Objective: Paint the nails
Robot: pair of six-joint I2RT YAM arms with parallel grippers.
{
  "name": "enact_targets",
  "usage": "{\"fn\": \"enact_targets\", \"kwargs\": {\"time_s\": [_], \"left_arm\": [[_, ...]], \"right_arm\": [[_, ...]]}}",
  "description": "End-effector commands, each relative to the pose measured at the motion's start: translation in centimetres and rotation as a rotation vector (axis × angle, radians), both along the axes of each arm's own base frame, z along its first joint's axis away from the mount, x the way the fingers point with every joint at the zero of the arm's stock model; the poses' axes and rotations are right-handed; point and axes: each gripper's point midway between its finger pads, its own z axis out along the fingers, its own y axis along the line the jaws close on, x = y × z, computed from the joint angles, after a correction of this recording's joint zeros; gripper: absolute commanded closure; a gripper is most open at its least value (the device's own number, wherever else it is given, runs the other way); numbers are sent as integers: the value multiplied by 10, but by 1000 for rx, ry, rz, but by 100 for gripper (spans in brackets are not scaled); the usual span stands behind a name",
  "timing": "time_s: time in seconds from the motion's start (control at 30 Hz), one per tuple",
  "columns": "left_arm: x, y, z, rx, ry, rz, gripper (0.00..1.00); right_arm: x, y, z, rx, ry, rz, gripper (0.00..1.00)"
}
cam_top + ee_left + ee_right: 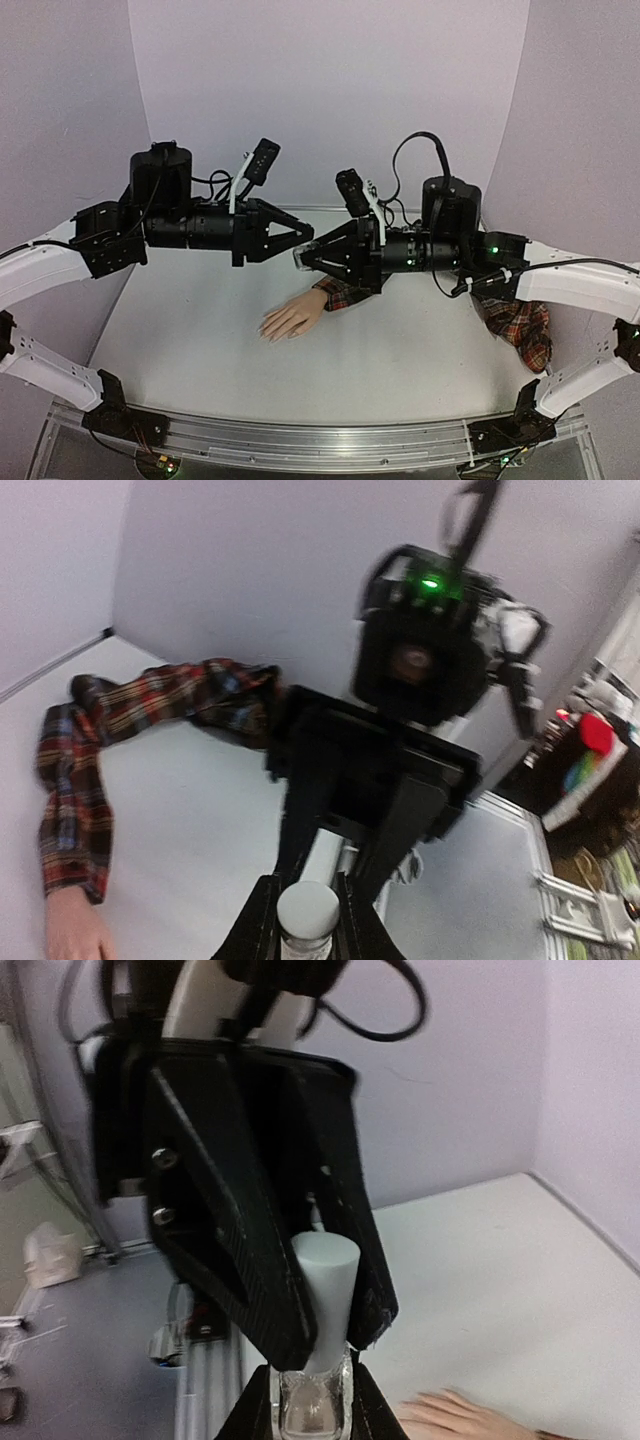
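Note:
The pale mannequin hand (292,318) lies flat on the white table (200,340), ending a red plaid sleeve (342,293). Its nails are too small to make out. Both grippers meet in the air above the wrist. My right gripper (314,1405) is shut on the small clear bottle (314,1410). My left gripper (307,920) is shut on the bottle's white cap (307,908), which also shows in the right wrist view (330,1280). In the top view the left gripper (305,240) and the right gripper (303,258) touch tip to tip. The hand also shows low in both wrist views (75,930) (465,1418).
The sleeve runs right and drapes off the table's right edge (520,325). A metal rail (320,440) lines the near edge. Purple walls (330,80) close the back and sides. Clutter (590,760) lies beyond the table.

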Motion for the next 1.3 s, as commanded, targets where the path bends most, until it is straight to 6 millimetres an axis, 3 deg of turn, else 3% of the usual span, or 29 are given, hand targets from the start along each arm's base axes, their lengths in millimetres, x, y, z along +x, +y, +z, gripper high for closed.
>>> {"fn": "enact_targets", "kwargs": {"time_s": [0.0, 0.13, 0.27, 0.3, 0.37, 0.43, 0.53, 0.63, 0.77, 0.9, 1.27], "left_arm": [[-104, 4, -1, -55, -38, -582, 100], [-109, 12, 15, -100, -86, -606, 100], [-97, 7, 21, -92, -87, -533, 99], [-89, 5, 22, -82, -87, -481, 91], [-68, 4, 26, -69, -84, -334, 61], [-47, 10, 31, -66, -87, -186, 43], [-23, 24, 39, -84, -75, 0, 22], [4, 38, 44, -101, -28, 188, 12], [45, 53, 38, -98, 62, 456, 11], [65, 43, 29, -58, 87, 537, 21], [85, 24, 19, -34, 77, 592, 43]], "right_arm": [[-81, -17, 107, 306, -153, 445, 100], [-79, -20, 104, 297, -152, 458, 100], [-72, -19, 98, 289, -148, 414, 100], [-68, -18, 96, 288, -152, 386, 100], [-53, -19, 89, 276, -162, 286, 100], [-33, -20, 75, 238, -166, 161, 100], [2, -24, 54, 161, -178, -52, 100], [41, -30, 37, 104, -149, -275, 100], [75, -32, 21, 34, -136, -505, 100], [93, -28, 17, -38, -151, -658, 100], [93, -6, 11, -110, -166, -681, 100]]}}
